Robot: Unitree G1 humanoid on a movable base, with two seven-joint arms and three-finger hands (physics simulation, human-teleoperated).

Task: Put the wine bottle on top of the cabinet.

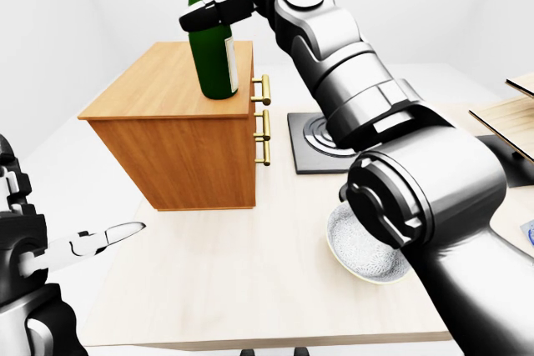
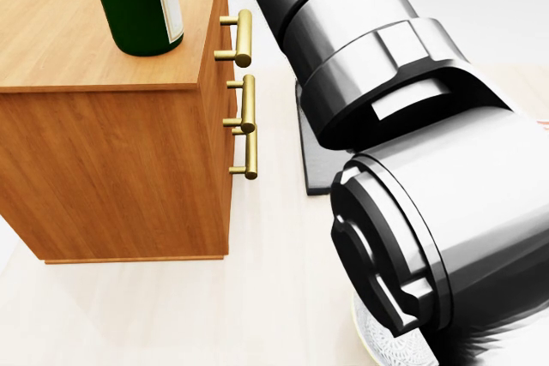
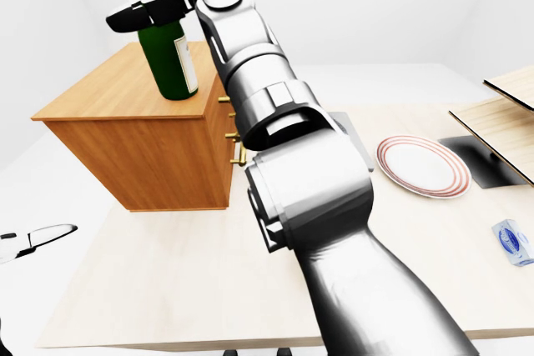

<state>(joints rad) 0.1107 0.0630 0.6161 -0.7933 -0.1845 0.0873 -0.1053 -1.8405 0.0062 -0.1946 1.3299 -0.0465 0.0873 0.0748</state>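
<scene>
The dark green wine bottle [image 1: 213, 60] with a pale label stands upright on the wooden cabinet [image 1: 158, 81], near the top's right edge above the brass drawer handles [image 1: 265, 122]. My right arm reaches up from the lower right, and its hand [image 1: 215, 7] lies across the bottle's shoulder. The dark fingers [image 3: 146, 7] are stretched out straight past the glass, not curled round it. In the head view, only the bottle's lower body [image 2: 129, 6] shows, beside the big grey arm. My left hand [image 1: 108, 238] hovers low at the left, fingers spread and empty.
On the pale table, a speckled bowl [image 1: 367, 248] sits under my right arm and a black square burner plate [image 1: 321, 143] lies beside the cabinet. Farther right are a red-ringed plate [image 3: 421, 164], a black mat [image 3: 480, 160], a small blue box [image 3: 511, 242] and wooden boards [image 3: 509, 93].
</scene>
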